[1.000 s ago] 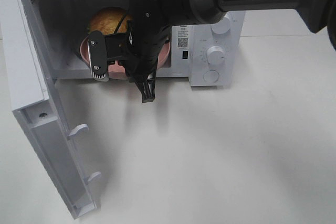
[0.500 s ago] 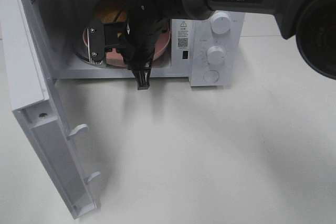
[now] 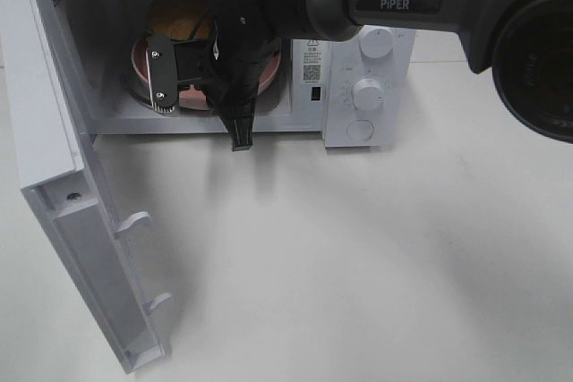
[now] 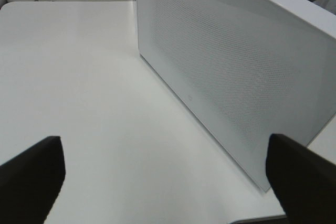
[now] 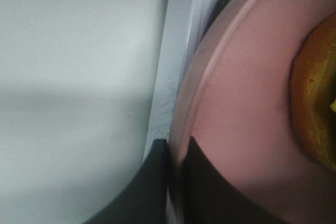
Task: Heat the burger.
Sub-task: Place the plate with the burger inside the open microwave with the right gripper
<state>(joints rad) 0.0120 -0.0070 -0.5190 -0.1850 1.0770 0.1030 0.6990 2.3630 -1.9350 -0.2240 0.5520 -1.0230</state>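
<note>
Exterior high shows a white bench (image 3: 376, 266) carrying a white microwave (image 3: 345, 136) at its back edge, two knobs on the panel to the right of the cavity. Its door (image 3: 81, 248) is swung fully open on the left side. The right arm (image 3: 421, 2), dark with light lettering, reaches across from the right and ends in front of the open cavity, hiding much of it. Inside the cavity is a pink plate (image 3: 192, 96), and the burger (image 3: 175, 17) sits on it toward the back, only its golden-brown bun top showing above the arm.

In the right wrist view the right claw (image 5: 176, 182) is clamped on the near rim of the plate, one dark finger (image 5: 152, 187) under the rim and the other on the pink surface, with the bun's edge close by. Whether the plate rests on the cavity floor cannot be told.

The left wrist view shows the left claw (image 4: 168, 192) with its fingers spread wide apart, holding nothing, above the bench near a white dotted panel (image 4: 236, 77).
</note>
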